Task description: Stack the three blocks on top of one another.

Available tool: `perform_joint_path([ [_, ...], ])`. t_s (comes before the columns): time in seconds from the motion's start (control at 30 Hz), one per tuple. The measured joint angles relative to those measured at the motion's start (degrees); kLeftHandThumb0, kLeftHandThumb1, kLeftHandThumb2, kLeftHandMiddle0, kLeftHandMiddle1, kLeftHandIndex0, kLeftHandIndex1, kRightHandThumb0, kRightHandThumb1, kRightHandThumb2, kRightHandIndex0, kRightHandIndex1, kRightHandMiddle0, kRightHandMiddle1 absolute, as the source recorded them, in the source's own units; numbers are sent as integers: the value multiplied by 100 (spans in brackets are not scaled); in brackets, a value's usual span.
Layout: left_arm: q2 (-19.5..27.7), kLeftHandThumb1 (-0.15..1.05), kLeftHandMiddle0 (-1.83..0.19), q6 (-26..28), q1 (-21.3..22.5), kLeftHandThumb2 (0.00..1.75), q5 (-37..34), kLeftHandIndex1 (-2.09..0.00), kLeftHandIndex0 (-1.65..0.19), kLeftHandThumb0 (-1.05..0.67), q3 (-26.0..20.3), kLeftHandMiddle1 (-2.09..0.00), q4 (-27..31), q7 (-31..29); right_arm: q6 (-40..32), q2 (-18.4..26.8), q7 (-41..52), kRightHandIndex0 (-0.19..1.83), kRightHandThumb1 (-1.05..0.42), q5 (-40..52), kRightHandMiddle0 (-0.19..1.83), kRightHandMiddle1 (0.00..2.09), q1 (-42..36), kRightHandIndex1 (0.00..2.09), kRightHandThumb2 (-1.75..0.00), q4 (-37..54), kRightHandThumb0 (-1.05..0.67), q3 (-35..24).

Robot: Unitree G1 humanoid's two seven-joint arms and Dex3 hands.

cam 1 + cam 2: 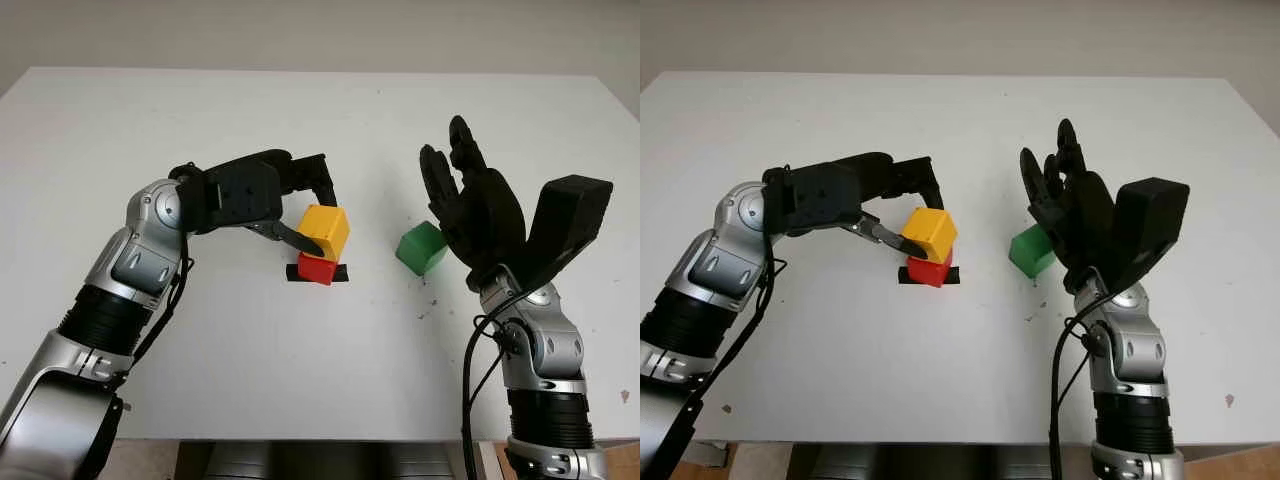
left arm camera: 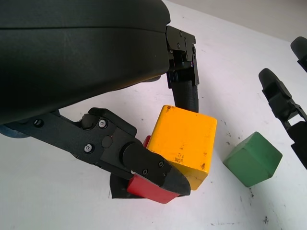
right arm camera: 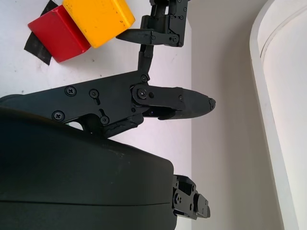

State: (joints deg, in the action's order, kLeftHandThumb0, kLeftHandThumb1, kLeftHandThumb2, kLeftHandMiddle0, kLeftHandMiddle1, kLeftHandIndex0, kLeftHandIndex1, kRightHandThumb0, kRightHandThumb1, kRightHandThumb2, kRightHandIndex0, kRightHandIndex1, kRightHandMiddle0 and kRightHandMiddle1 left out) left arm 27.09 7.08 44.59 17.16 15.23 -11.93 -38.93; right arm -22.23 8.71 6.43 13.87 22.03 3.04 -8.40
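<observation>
Left eye view: white table (image 1: 300, 110); left robot hand (image 1: 300, 215) grips yellow block (image 1: 326, 230), right robot hand (image 1: 470, 200) open.

Looks like a robotics lab test bench: bare white table (image 1: 150, 120) against a plain pale wall (image 1: 300, 30), black tape marker (image 1: 340, 275) stuck on the surface under the blocks, scuff marks around it. No household or office clutter in view.

Three blocks: one yellow block (image 1: 326, 230), one red block (image 1: 317, 268), one green block (image 1: 420, 248); two hands.
</observation>
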Motion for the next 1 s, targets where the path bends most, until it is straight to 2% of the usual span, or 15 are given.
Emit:
perform_joint_path([
  [0.3,3,102,-19,-76,0,5,71,-189,-15,-40,1,-5,-19,10,0,-22,-42,-19,-105,-1,-19,0,0,0,-39,9,-52,0],
  [0.57,2,102,-20,-260,-2,5,214,-181,-17,-40,8,-6,-100,69,0,-23,-34,-19,-105,-5,-19,0,-10,0,-41,32,-52,3],
  [1.0,0,102,-21,-328,-2,5,293,-180,-17,-39,9,-6,-156,107,-3,-28,-49,-19,-105,-5,-19,0,-42,0,-39,80,-52,8],
])
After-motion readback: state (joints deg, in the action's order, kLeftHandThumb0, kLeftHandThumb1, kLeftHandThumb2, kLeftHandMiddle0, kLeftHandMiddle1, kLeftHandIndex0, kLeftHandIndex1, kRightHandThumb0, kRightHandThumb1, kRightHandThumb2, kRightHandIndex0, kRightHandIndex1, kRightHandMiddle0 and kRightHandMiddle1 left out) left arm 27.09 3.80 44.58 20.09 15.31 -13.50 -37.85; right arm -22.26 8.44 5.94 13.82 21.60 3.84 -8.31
